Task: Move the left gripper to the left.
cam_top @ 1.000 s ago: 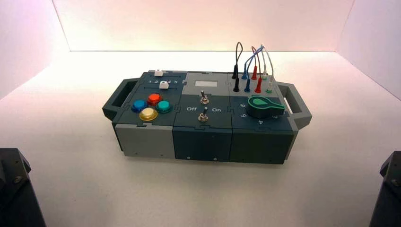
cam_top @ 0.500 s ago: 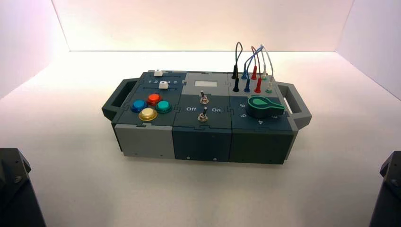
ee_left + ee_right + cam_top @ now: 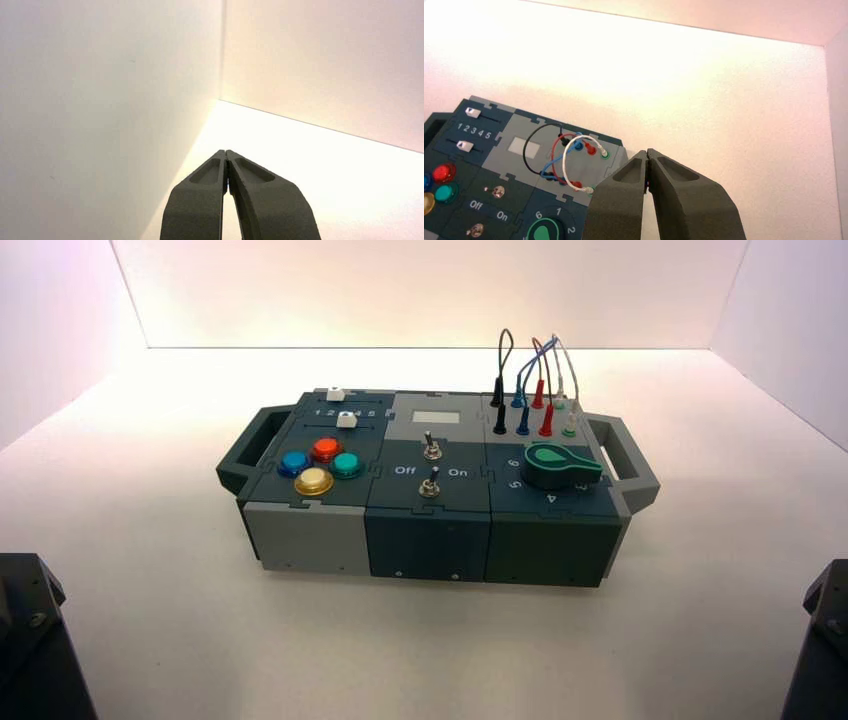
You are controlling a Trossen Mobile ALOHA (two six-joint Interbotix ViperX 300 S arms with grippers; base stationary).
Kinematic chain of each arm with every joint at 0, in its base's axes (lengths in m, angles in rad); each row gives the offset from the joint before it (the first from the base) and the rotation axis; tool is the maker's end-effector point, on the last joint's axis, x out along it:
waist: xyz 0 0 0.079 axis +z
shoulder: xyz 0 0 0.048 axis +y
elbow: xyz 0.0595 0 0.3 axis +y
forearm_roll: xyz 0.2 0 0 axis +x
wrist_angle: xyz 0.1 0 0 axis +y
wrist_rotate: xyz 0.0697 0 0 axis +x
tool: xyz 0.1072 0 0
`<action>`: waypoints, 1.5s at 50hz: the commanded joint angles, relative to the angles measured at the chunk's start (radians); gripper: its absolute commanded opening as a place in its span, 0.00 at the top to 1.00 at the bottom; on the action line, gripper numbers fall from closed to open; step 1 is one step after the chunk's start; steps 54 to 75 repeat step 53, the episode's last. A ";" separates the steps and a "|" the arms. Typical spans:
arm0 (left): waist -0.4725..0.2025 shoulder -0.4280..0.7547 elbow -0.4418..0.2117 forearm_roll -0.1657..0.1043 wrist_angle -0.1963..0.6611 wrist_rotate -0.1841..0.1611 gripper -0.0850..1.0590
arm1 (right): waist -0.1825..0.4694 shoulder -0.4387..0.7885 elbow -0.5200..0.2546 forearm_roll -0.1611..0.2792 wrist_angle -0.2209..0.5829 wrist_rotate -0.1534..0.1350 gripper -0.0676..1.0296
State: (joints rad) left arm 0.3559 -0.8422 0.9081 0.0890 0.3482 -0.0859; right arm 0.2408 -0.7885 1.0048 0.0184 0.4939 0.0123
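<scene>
My left gripper (image 3: 226, 152) is shut and empty. It points at the bare table and the corner of the white walls, with no part of the box in its view. The left arm's dark base (image 3: 35, 640) shows in the high view, at the bottom left. My right gripper (image 3: 647, 152) is shut and empty, parked above the table beside the box's wire end. The right arm's base (image 3: 820, 640) shows at the bottom right. The dark box (image 3: 430, 530) stands in the middle of the table.
The box bears four coloured buttons (image 3: 320, 465), two white sliders (image 3: 345, 419), two toggle switches (image 3: 430, 482) marked Off and On, a green knob (image 3: 560, 465), and looped wires (image 3: 530, 380) in sockets. Handles stick out at both ends. White walls enclose the table.
</scene>
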 commanded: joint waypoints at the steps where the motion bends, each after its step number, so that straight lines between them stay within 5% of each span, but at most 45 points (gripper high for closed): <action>1: 0.040 0.089 -0.092 0.000 -0.014 0.003 0.95 | 0.005 0.009 -0.014 0.006 -0.011 0.003 0.96; 23: 0.160 0.270 -0.285 -0.006 0.049 -0.002 0.95 | 0.008 0.014 -0.011 0.006 -0.011 0.003 0.96; 75: 0.141 0.285 -0.267 -0.014 0.057 -0.002 0.95 | 0.008 0.014 -0.009 0.008 -0.009 0.003 0.96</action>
